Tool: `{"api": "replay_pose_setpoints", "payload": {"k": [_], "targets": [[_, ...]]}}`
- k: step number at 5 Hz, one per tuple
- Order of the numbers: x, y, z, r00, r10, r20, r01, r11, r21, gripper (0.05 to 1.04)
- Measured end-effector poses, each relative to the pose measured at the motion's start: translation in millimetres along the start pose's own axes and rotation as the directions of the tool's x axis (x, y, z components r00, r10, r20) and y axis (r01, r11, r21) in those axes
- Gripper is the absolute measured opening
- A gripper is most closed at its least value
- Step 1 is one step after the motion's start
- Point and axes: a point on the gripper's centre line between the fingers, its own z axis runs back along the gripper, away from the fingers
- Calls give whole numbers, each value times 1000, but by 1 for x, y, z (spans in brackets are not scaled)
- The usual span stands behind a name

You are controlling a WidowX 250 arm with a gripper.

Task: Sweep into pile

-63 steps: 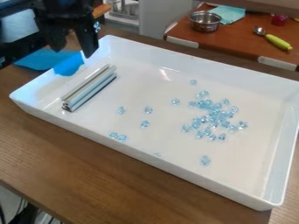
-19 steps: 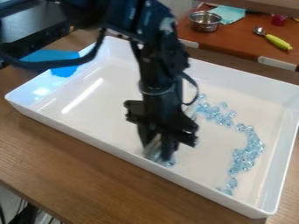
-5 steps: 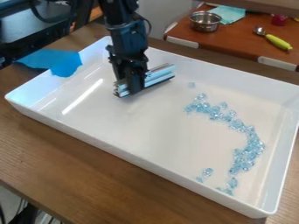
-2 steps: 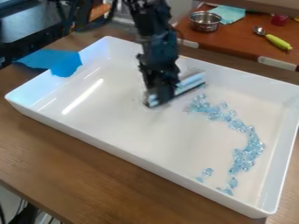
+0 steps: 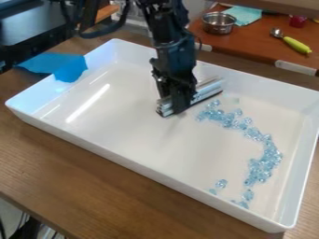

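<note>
Near the far long edge of the white tray, we see the gripper pointing down, with its fingers closed around a shiny bar. We can't tell if the bar touches the tray's floor. It lies at a slant: one end points at the middle of the floor, and the other sits close to the far wall.

Just past that end, the clear blue beads start. They make a bent line, like a hook. It runs toward the right short edge, then turns down to the near long edge, close to the near right corner. We see a smaller bunch of beads beside the low end of the hook, near the near long edge.

Between the bar and the left short edge, we see a wide stretch of white floor. More floor lies inside the bend of the hook. The gap from the bar to the top of the hook is small. The walls stand up all around. A blue sheet hangs over the left short edge, near its middle.
</note>
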Motion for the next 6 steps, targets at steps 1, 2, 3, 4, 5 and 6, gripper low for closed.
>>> {"api": "replay_pose_setpoints", "payload": {"k": [1, 2, 3, 4, 5, 6], "targets": [[-1, -28, -2, 999, -37, -14, 36, 999, -40, 378], [2, -59, -7, 996, -87, -29, 85, 994, -71, 378], [7, -85, -10, 990, -139, -29, 137, 987, -81, 378], [11, -109, -14, 981, -192, -26, 188, 977, -97, 378], [9, -127, -15, 977, -213, -31, 208, 971, -115, 378], [-5, -135, -11, 981, -189, -45, 181, 973, -140, 378]]}}
